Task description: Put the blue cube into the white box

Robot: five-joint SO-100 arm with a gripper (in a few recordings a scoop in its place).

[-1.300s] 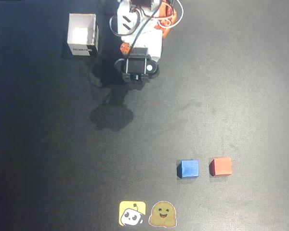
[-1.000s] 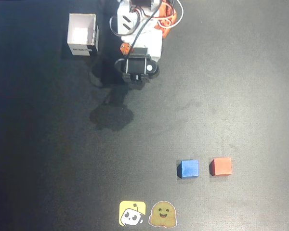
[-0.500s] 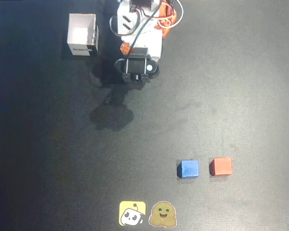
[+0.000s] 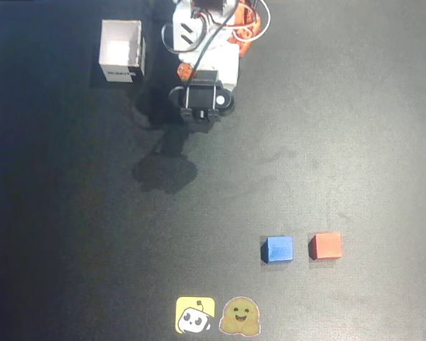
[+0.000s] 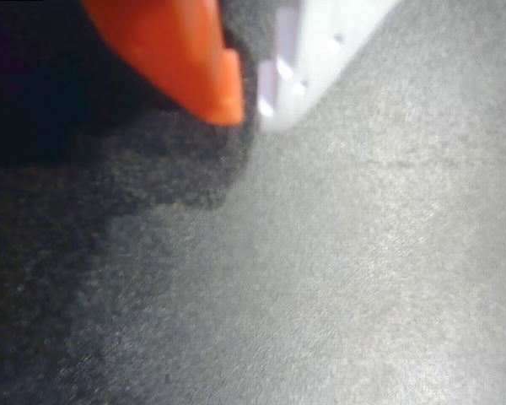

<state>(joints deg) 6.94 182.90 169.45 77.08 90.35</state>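
The blue cube [image 4: 277, 249] lies on the black mat at the lower right of the overhead view, right beside a red-orange cube [image 4: 325, 246]. The white box [image 4: 121, 51] stands open-topped at the upper left, its label side facing down the picture. My arm [image 4: 202, 42] is folded at the top centre, and its wrist camera block [image 4: 201, 103] hides the fingers, far from both cubes. In the wrist view my gripper [image 5: 249, 108] shows an orange finger [image 5: 177, 51] and a white finger [image 5: 320, 42] with tips together, shut on nothing, just above bare mat.
Two stickers, a yellow one [image 4: 194, 315] and a brown one [image 4: 240, 316], lie flat at the bottom edge. The arm's shadow [image 4: 163, 170] falls on the mat below the wrist. Open mat lies between the arm and the cubes.
The wrist has barely shifted near the arm's base. The cubes and the box have not moved.
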